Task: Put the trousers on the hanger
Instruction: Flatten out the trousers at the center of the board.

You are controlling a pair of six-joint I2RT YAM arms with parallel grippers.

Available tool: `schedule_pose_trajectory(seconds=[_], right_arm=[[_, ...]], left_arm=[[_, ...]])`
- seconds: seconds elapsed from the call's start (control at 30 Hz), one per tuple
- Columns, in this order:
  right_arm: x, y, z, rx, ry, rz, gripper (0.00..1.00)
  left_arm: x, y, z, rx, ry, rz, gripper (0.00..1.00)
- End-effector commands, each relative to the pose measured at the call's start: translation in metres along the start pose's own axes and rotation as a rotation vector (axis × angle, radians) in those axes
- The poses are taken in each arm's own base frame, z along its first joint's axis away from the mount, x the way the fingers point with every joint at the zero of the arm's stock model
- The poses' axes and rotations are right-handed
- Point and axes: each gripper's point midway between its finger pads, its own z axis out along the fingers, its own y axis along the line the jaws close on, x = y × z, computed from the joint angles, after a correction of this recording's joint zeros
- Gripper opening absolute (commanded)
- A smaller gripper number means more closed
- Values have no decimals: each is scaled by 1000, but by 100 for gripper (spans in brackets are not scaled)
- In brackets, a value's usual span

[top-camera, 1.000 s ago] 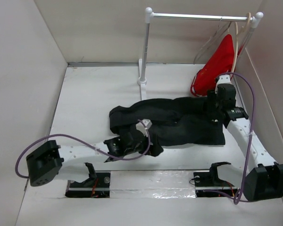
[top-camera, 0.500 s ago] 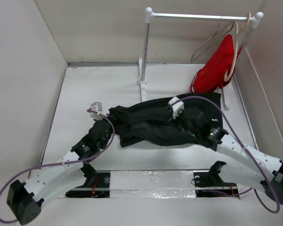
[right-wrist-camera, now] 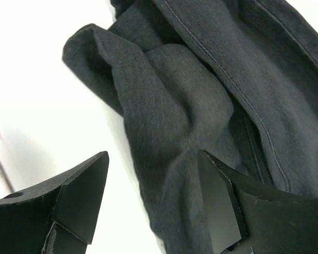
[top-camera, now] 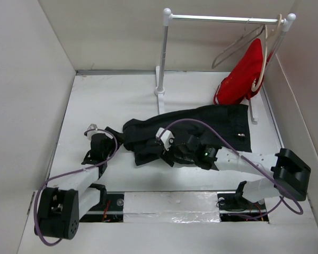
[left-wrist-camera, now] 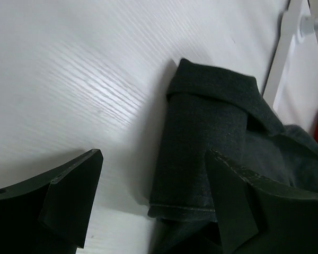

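The black trousers point(top-camera: 206, 127) lie crumpled across the middle of the table. My left gripper point(top-camera: 112, 138) is open at their left end. In the left wrist view point(left-wrist-camera: 153, 182) a hemmed leg end point(left-wrist-camera: 201, 153) lies between its jaws, beside the right finger point(left-wrist-camera: 238, 206). My right gripper point(top-camera: 158, 154) is open at the front left of the trousers. In the right wrist view point(right-wrist-camera: 151, 177) a bunched fold point(right-wrist-camera: 164, 127) lies between its jaws. The thin pale grey hanger point(top-camera: 236, 45) hangs empty on the rail at the back right.
A white clothes rack with a rail point(top-camera: 222, 18) and a post point(top-camera: 161, 58) stands at the back. A beige hanger with red cloth point(top-camera: 249, 69) hangs at its right end, beside the right wall. Walls close in the table on three sides.
Both arms have swung to the trousers' left part: the left from the front edge to the left end, the right from the far right to the front left. The trousers shifted.
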Motion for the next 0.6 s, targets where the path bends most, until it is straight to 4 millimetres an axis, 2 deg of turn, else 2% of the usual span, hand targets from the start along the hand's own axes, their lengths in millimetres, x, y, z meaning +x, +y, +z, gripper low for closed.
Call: schedule_pose_trajectory(seconds=[0.0,0.07,0.13,0.2,0.23,0.27,0.37,0.43,0.47,0.53,0.57], right_arm=[[-34,-2,11,22,-96,8,73],[-26,-9,15,71,-70,14,72],[-24,-7,16,78,-66,23,72],[-20,-10,20,102,-61,25,71],[-18,-11,21,110,-54,26,70],[-17,-13,22,123,-47,29,69],[-12,-16,28,148,-34,40,64],[-12,-18,28,160,-32,45,52],[-12,-19,27,168,-35,51,41],[-16,-21,24,176,-67,68,34],[-17,-20,24,173,-76,69,23]], left_arm=[[0,-50,2,233,46,18,73],[7,-53,2,256,65,9,64],[15,-57,-1,273,90,15,61],[17,-56,-2,274,84,19,50],[14,-57,-3,278,70,12,42],[13,-56,-3,272,64,9,25],[-2,-72,-7,302,24,17,0],[-18,-89,-10,327,-17,11,0],[-34,-108,-16,347,-44,28,0],[-53,-136,-27,376,-88,64,0],[-58,-147,-33,379,-103,108,0]])
